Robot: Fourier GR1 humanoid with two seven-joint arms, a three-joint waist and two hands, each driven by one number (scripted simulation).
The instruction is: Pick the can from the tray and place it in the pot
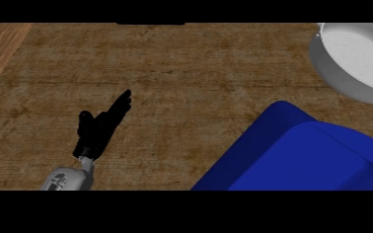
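Status: left hand (98, 128) rests over the counter (182, 69) at lower left, fingers straight and open, holding nothing. Right hand does not show. Blue tray (291, 153) fills the lower right corner; grey pot (331, 66) sits at the upper right edge, partly cut off. Can is not visible, so its place on the tray cannot be confirmed. Risk: with the target unseen, a reach may strike the tray wall and shift it, or close on nothing.
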